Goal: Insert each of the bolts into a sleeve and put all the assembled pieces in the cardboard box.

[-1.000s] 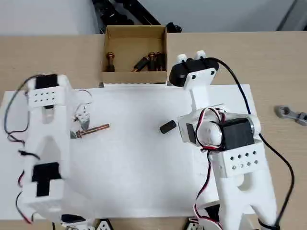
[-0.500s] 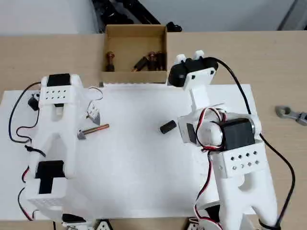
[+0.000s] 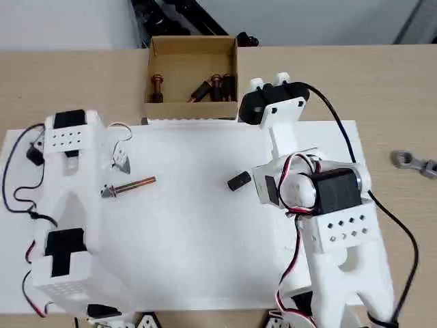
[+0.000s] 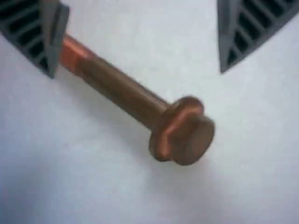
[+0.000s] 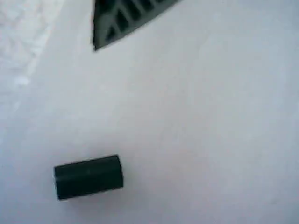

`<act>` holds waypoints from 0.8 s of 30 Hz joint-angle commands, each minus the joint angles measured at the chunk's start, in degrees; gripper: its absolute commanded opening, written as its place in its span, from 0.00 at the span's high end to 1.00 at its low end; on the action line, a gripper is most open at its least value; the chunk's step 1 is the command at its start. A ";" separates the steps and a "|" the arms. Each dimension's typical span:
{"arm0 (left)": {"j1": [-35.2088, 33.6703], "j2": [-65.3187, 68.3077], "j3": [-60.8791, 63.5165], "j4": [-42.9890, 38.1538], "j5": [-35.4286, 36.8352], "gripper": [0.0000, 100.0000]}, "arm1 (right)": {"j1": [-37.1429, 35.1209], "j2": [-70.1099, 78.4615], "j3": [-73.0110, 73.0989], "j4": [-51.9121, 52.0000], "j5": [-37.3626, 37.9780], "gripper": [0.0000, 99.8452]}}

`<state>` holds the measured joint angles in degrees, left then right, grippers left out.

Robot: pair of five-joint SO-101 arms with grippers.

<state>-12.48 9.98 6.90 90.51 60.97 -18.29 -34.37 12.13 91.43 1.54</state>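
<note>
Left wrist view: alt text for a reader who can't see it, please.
A copper bolt lies flat on a white sheet at the spread fingertips of the left hand. One dark ribbed fingertip is at its shank end; the other stands clear of it.

Bolt & sleeve on the sheet, box behind.
Bolt (image 3: 134,184) lies on the sheet's (image 3: 198,260) left part, the left gripper (image 3: 115,176) over its left end w/ fingers (image 4: 39,35) apart. Sleeve (image 3: 239,181) sits centre-right, well apart, just beside the right arm. Cardboard box (image 3: 191,109) stands on the surface (image 3: 68,75) behind the sheet, pieces (image 3: 215,87) inside. Wrench (image 3: 413,162) far right.
</note>
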 commanded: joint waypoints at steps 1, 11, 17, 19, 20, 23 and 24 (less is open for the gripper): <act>0.62 -0.44 3.38 -6.24 0.18 0.78 | 0.31 -0.31 -2.37 -0.48 0.53 0.83; 0.88 -0.44 4.97 -10.90 0.35 0.78 | 0.31 -0.57 -2.37 -0.22 0.53 0.83; 0.79 4.22 9.36 -15.47 0.26 0.79 | 0.31 -0.57 -2.37 -0.13 0.53 0.83; 0.53 7.21 9.27 -16.18 0.09 0.79 | 0.31 -0.57 -2.37 0.04 0.53 0.83; 0.53 8.62 9.10 -16.18 0.09 0.79 | 0.31 -0.57 -2.37 0.04 0.53 0.83; 0.53 12.75 7.78 -16.18 0.00 0.79 | 0.31 -0.57 -2.37 0.04 0.53 0.83; 0.53 13.89 7.34 -16.18 -0.26 0.81 | 0.31 -0.57 -2.37 0.04 0.53 0.83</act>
<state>-11.78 18.07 14.46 75.74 60.97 -18.29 -34.37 12.13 91.43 1.54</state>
